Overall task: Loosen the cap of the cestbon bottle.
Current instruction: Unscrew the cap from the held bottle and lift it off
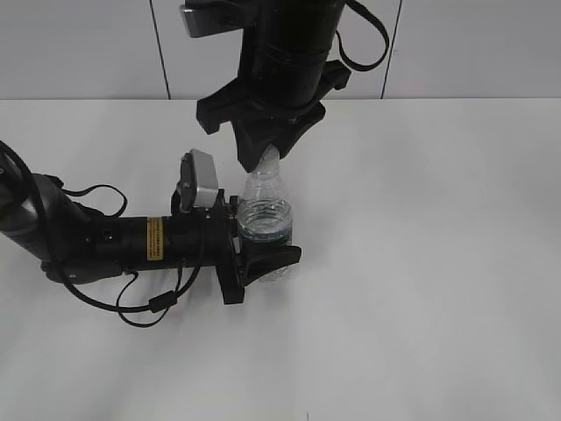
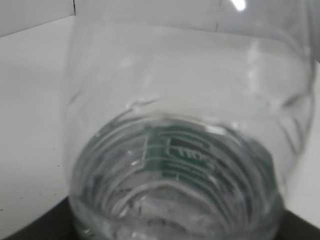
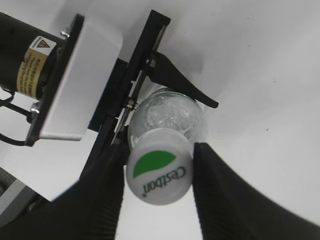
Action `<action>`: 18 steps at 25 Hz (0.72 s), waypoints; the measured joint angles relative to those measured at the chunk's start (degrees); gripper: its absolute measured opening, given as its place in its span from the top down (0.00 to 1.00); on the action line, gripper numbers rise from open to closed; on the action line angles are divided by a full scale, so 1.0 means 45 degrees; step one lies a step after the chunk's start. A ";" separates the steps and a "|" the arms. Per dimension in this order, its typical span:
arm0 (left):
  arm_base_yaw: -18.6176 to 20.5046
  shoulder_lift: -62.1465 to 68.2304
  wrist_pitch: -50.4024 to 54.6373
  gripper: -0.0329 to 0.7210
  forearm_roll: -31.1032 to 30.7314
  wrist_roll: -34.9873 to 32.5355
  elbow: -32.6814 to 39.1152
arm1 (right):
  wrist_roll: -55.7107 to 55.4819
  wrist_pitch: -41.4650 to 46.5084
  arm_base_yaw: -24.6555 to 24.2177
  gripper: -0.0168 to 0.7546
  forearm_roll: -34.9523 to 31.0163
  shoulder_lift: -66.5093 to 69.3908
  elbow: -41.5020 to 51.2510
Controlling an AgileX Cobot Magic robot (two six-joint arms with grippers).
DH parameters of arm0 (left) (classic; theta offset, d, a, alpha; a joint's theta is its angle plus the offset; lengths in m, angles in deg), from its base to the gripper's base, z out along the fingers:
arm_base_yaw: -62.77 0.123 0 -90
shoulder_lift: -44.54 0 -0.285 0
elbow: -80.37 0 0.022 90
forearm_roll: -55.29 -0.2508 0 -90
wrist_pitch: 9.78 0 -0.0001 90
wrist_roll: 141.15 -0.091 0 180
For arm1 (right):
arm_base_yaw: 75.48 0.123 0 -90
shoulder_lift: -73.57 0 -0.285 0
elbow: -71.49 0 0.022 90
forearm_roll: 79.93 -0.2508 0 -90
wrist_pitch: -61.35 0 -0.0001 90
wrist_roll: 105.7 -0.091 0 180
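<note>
The cestbon bottle [image 1: 265, 215] stands upright on the white table [image 1: 421, 263], clear, with some water in it. My left gripper [image 1: 261, 235] comes in from the left and is shut on its lower body, one black finger [image 1: 273, 258] wrapped round the front. In the left wrist view the bottle [image 2: 185, 125] fills the frame, its green label seen through the plastic. From above, my right gripper [image 3: 160, 175] is shut on the cap [image 3: 160, 172], white with a green patch and lettering. Both black pads press its sides. In the exterior view only a sliver of the cap [image 1: 268, 160] shows.
The left arm [image 1: 105, 241] lies low across the table's left side with loose cables beside it. The right arm [image 1: 289, 53] hangs down from the top centre. A tiled wall [image 1: 456, 44] closes the far edge of the table.
</note>
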 joint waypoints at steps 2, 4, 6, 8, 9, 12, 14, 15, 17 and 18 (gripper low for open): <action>0.0000 0.0000 0.0000 0.41 0.0000 0.0004 0.0000 | 0.0191 0.0000 0.0000 0.60 0.0056 0.0000 0.0000; 0.0000 0.0000 0.0000 0.41 0.0000 0.0015 0.0000 | 0.0360 0.0000 0.0000 0.60 0.0056 0.0000 0.0000; 0.0000 0.0000 0.0000 0.41 0.0000 0.0018 0.0000 | 0.0651 0.0000 0.0000 0.60 0.0056 0.0000 0.0000; 0.0000 0.0000 0.0000 0.41 0.0000 0.0018 0.0000 | 0.1032 0.0000 0.0000 0.60 0.0056 0.0000 0.0000; 0.0000 0.0000 0.0000 0.41 0.0000 0.0018 0.0000 | 0.1324 0.0000 0.0000 0.60 0.0056 0.0000 0.0000; 0.0000 0.0000 0.0000 0.41 0.0000 0.0018 0.0000 | 0.2793 0.0000 0.0000 0.60 0.0045 0.0000 0.0000; 0.0000 0.0000 -0.0004 0.41 -0.0014 -0.0006 0.0000 | 0.4239 0.0000 0.0000 0.60 0.0019 0.0000 0.0000; 0.0000 0.0000 -0.0015 0.41 -0.0014 -0.0006 0.0000 | 0.4834 0.0000 0.0000 0.60 0.0006 0.0000 0.0000; 0.0000 0.0000 -0.0015 0.41 -0.0014 -0.0019 0.0000 | 0.6153 0.0000 0.0000 0.60 -0.0019 0.0000 0.0000; 0.0000 0.0000 -0.0015 0.41 -0.0023 -0.0019 0.0000 | 0.6637 0.0000 0.0000 0.60 -0.0019 0.0000 0.0000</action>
